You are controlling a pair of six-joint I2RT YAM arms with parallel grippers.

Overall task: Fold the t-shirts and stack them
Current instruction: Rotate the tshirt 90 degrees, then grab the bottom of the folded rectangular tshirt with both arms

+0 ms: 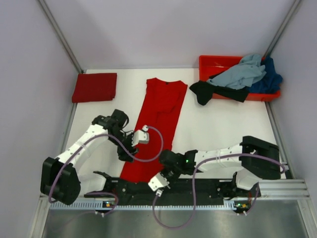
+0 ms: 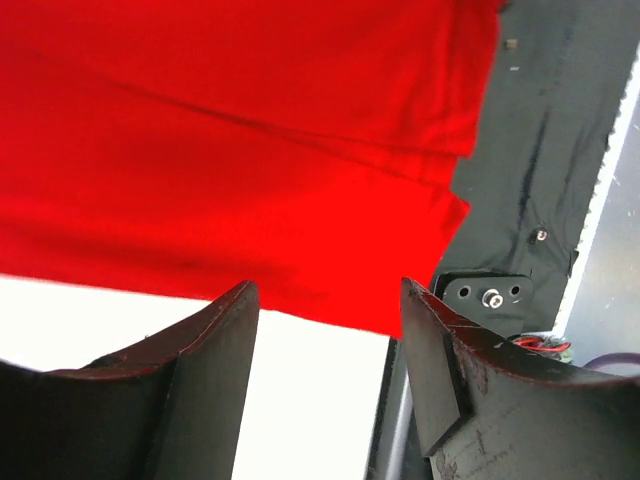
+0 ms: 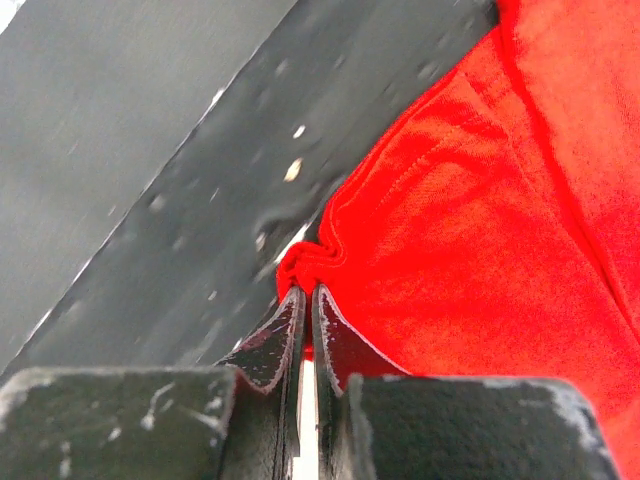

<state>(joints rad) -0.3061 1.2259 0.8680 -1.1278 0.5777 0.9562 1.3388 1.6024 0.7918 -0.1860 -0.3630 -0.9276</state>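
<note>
**Right claw pinches near corner of bright red t-shirt; left claw spread at its near-left edge**

The bright red t-shirt [image 1: 159, 119] lies on the white table [image 1: 218, 126] as 1 long, narrow strip. It runs from its collar at the far centre to its hem at the near edge, beside the black rail [image 1: 198, 187].

The right gripper [image 3: 305, 292] has its 2 fingers pressed together on the near right corner of that shirt, and the cloth bunches into a small fold just past the tips.

The left gripper [image 2: 325, 300] has its fingers spread wide apart with nothing between them. It is over the near-left edge of the same shirt, where red cloth meets bare table.

A darker red t-shirt [image 1: 94, 87] sits folded into a flat rectangle at the far left corner.

At the far right, a red-orange tray [image 1: 214, 62] holds 3 more unfolded shirts in a heap. The grey-blue t-shirt [image 1: 243, 72] is on top, the dark blue t-shirt [image 1: 272, 78] lies to its right, and the black t-shirt [image 1: 212, 91] spills over the tray's near rim onto the table.
</note>
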